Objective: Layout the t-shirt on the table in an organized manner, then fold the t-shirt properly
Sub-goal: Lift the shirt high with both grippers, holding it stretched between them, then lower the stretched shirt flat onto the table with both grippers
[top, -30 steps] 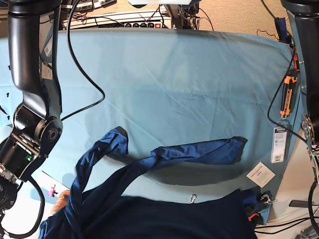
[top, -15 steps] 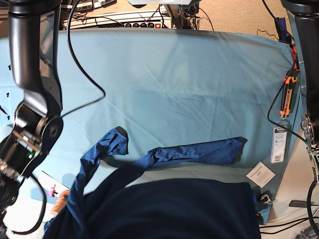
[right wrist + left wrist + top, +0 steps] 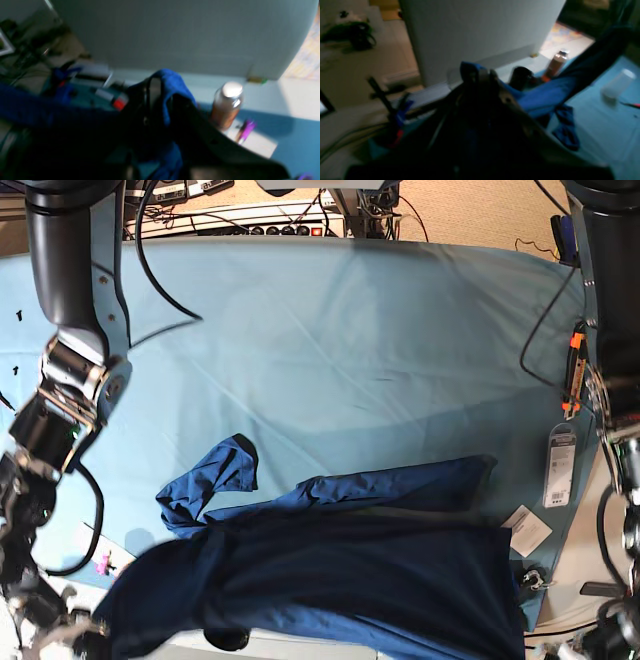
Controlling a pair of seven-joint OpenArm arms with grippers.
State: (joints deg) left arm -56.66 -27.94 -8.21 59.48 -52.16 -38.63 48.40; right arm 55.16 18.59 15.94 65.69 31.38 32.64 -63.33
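The t-shirt (image 3: pixel 350 580), dark navy, hangs stretched across the near side of the table (image 3: pixel 350 330). One sleeve (image 3: pixel 225 470) and a twisted band (image 3: pixel 400 480) rest on the teal cloth. In the left wrist view my left gripper (image 3: pixel 480 75) is shut on a bright blue edge of the t-shirt (image 3: pixel 545 95). My right gripper (image 3: pixel 162 85) is likewise shut on a fold of the t-shirt (image 3: pixel 172 80). Both wrist views are blurred. In the base view the arms reach down to the lower corners, and the shirt and the frame edge hide the fingers.
A copper-coloured bottle (image 3: pixel 226 105) stands near the table's near edge, with a purple item (image 3: pixel 243 130) beside it. A white cup (image 3: pixel 617 83) sits on the cloth. An orange-handled tool (image 3: pixel 572 375), a packaged label (image 3: pixel 559 465) and a white card (image 3: pixel 527 530) lie along the right edge.
The shirt's dark body has spread wider and farther over the near part of the table. The arm at the base view's left has swung, and its cable shifted.
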